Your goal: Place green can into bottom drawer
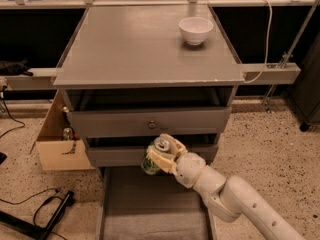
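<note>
My gripper (159, 157) is shut on the green can (150, 164), whose green side shows below the cream fingers (161, 158) and whose silver top shows between them. I hold it in front of the lower knobbed drawer, just above the back end of the bottom drawer (150, 209). The bottom drawer is pulled out, with a flat grey floor and thin side rails. My white arm (235, 199) comes in from the lower right.
A white bowl (195, 30) stands on the grey cabinet top (130, 49) at the back right. The upper drawer with a brass knob (152, 124) is slightly open. A cardboard box (57, 144) sits left of the cabinet. Cables and a black stand (50, 216) lie on the floor at lower left.
</note>
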You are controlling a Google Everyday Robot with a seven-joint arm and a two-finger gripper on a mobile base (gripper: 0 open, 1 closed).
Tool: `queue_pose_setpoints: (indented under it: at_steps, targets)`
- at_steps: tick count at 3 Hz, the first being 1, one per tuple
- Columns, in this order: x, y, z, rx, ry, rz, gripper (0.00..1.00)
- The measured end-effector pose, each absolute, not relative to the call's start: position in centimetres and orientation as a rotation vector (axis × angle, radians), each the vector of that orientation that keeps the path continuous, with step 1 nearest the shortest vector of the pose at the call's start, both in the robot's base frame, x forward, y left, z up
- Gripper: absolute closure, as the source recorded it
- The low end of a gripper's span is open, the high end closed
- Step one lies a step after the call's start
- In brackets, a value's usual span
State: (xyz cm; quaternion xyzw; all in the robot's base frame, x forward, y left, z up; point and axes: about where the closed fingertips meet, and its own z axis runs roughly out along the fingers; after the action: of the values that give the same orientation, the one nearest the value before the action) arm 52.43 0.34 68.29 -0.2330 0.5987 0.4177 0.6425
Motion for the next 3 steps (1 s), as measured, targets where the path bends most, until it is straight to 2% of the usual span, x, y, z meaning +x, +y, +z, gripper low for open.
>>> queue_pose_setpoints:
  at_steps: [1,3]
  targets:
    - [51.5,1.3,64.5,-0.629,1.348,1.033,1.00]
    - [50.3,2.5,61.2,-0.676,1.345,1.081,1.00]
